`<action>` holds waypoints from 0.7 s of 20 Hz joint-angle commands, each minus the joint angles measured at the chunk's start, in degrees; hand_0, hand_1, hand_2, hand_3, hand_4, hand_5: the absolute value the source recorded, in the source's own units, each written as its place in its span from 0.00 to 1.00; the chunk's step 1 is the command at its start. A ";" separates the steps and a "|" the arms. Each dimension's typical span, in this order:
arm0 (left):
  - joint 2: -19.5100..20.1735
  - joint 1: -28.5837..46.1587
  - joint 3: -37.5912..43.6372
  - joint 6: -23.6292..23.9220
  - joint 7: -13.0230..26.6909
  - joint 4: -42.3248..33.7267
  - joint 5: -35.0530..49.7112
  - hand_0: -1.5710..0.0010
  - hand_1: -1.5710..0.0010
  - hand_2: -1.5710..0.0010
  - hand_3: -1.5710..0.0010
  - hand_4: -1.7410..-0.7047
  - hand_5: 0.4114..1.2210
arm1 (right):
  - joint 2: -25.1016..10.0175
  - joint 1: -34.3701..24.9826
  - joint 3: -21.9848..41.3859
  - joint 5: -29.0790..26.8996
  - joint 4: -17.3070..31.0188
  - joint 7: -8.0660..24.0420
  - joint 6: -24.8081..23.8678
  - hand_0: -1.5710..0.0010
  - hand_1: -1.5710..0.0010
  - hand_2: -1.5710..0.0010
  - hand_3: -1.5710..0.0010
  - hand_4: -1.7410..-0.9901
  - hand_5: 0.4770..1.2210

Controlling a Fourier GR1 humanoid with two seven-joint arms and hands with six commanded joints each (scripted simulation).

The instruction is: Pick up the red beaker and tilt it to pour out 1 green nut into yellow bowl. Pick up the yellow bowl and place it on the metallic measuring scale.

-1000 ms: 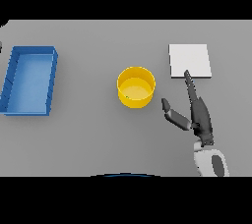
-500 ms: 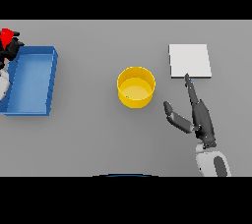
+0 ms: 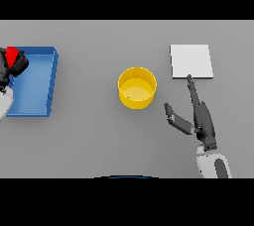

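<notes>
A flat grey table point(image 3: 99, 141) is spreading out in front of me, with nothing else behind it. At about nine o'clock, right at the edge of what I am seeing, my left hand point(image 3: 11, 69) is hovering over the near-left corner of a blue tray point(image 3: 37, 84), and its dark fingers are curling round the red beaker point(image 3: 11, 53); only a scrap of red is showing above them. I cannot make out a green nut in the beaker.

The yellow bowl point(image 3: 137, 87) is sitting upright near the middle of the table, well apart from the beaker, and the small green nut is showing inside it. At about two o'clock the metallic measuring scale point(image 3: 191, 61) is lying flat as a pale square, with nothing on it.

My right hand point(image 3: 196, 116) is resting low at about four o'clock, fingers straight and thumb spread wide toward the bowl, gripping nothing; one fingertip is reaching up just to the near edge of the scale.

As I am judging it, only the pick-up of the beaker and the pouring of the nut are done. I am still needing to put the beaker down in the tray, then take the bowl and set it on the scale.
</notes>
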 commanded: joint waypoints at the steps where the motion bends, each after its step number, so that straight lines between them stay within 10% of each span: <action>1: 0.87 0.63 -0.33 -0.63 0.86 -1.09 -0.47 0.00 0.00 0.01 0.02 0.33 0.54 | -0.15 -0.44 -0.16 0.11 0.31 0.17 -0.12 1.00 1.00 1.00 1.00 0.96 0.21; 5: 2.36 2.30 -1.11 -3.32 1.25 -3.67 0.29 0.23 0.37 0.35 0.39 0.71 0.38 | -0.14 0.32 -0.48 -1.11 0.31 -1.76 0.38 1.00 1.00 1.00 1.00 0.98 0.21; 9: 2.46 1.58 -3.19 -6.76 1.43 -2.71 -0.53 0.69 0.74 0.73 0.75 0.85 0.30 | -0.39 -0.46 -0.56 -1.18 0.36 -1.05 0.62 1.00 1.00 1.00 1.00 0.97 0.22; 14: 1.97 1.12 -2.92 -8.33 -2.40 0.17 -0.23 0.90 0.91 0.91 0.92 0.91 0.29 | -0.84 -0.16 -0.25 -0.64 0.07 -0.68 0.87 1.00 1.00 1.00 1.00 0.96 0.22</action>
